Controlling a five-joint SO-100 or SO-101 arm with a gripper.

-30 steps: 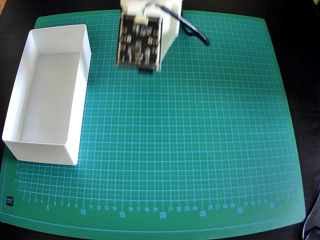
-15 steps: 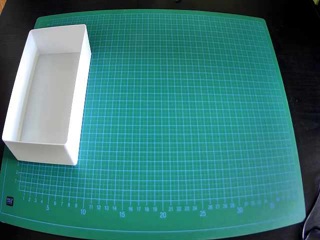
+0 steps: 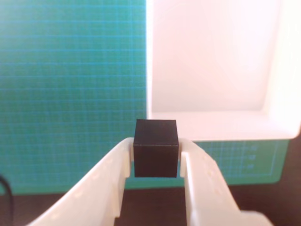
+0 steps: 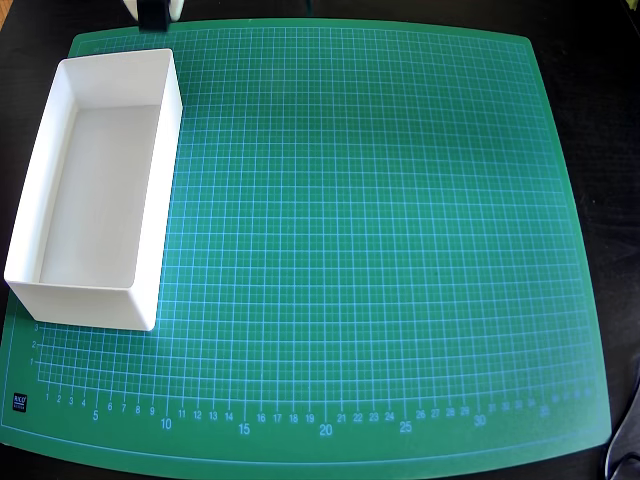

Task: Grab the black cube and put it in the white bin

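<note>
- Wrist view, looking down past the white gripper (image 3: 155, 155): two pale fingers (image 3: 110, 181) rising from the bottom edge, their lower ends cut off by the frame.
- Pinched between the fingertips, the black cube (image 3: 155, 148), top face and front face visible, both sides pressed against the fingers, underside out of sight.
- Jaws parted only by the cube's width, closed firmly on it.
- Behind the cube, the green cutting mat (image 3: 70, 84) with a fine pale grid, filling the left half of the view.
- Upper right, the white bin (image 3: 277, 122), open and seen from above; strongly overexposed, but the pinkish floor still distinct from the brighter walls. Far end and right side cut off by the frame.
- Cube overlapping the bin's near corner in the picture; height of the cube above mat or bin impossible to judge.
- Bottom strip: dark table surface (image 3: 150, 207), plus a thin dark cable (image 3: 6, 188) at the lower left edge.

- Overhead view: whole green mat (image 4: 380, 230) on a dark table, numbered scale along its lower edge.
- White bin (image 4: 155, 200) standing lengthwise on the mat's left side, nothing visible inside it.
- At the very top edge, above the bin's far end, a small white and black sliver (image 4: 152, 10), mostly cropped; likely the arm, too little shown to be sure.
- Cube and jaws not distinguishable here.
</note>
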